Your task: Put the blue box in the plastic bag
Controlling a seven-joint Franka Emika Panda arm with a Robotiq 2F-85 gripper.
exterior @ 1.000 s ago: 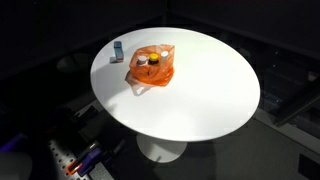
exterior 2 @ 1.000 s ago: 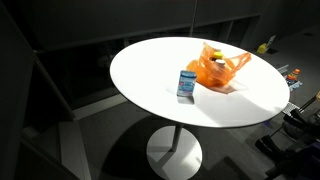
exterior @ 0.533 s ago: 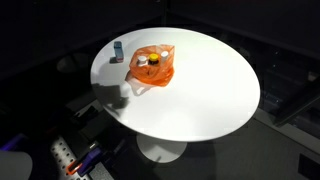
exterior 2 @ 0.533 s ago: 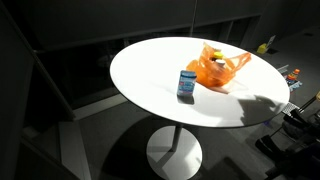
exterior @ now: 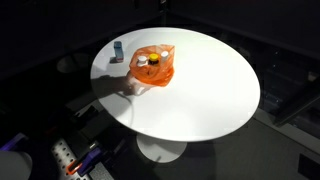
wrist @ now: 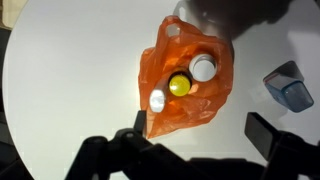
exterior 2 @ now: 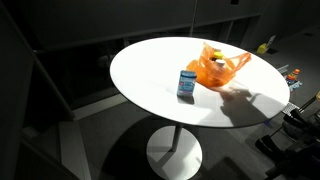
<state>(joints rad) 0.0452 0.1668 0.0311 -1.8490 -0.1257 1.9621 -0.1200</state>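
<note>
The blue box [exterior: 118, 50] stands upright on the round white table [exterior: 200, 90], just beside the orange plastic bag [exterior: 153, 66]. In an exterior view the box [exterior 2: 186, 84] is at the near side of the bag [exterior 2: 218, 68]. In the wrist view the bag [wrist: 185, 85] lies open with bottles and caps inside, and the box [wrist: 289, 88] is at the right edge. My gripper [wrist: 200, 130] is open and empty, above the table, its fingers straddling the bag's lower edge. The arm barely shows in the exterior views.
The bag holds a yellow-capped bottle [wrist: 180, 84] and white-capped bottles [wrist: 203, 68]. The table stands on a white pedestal [exterior 2: 175, 150] in a dark room. Clutter lies on the floor near the table [exterior: 75, 160].
A shadow on the table has shifted closer to the bag in both exterior views. The box and bag have not moved.
</note>
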